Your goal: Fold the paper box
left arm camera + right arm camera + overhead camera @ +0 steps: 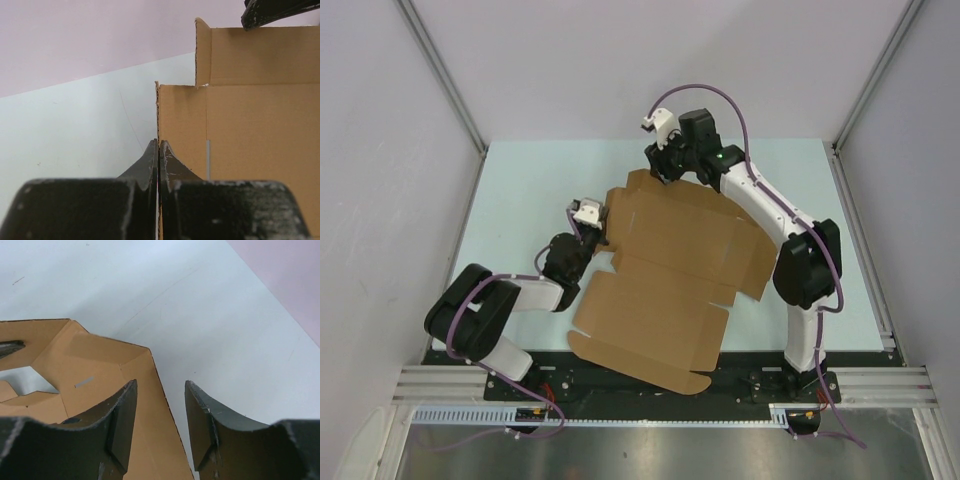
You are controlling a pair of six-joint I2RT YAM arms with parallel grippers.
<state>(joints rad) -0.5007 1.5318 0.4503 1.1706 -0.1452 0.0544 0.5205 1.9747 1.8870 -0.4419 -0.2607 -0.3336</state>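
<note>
Paper box (665, 270), a brown die-cut sheet, lies on the table (520, 190) with its near edge over the arm bases. Left gripper (598, 236) pinches its left edge, jaws closed on the card. Farther back, right gripper (663, 178) straddles the far corner, jaws half apart.

From where I stand there is nothing to read here. The paper box (660, 290) is bare brown cardboard on every face that shows, and the table (520, 200) under it carries no letters, numbers or signs that I can make out.
</note>
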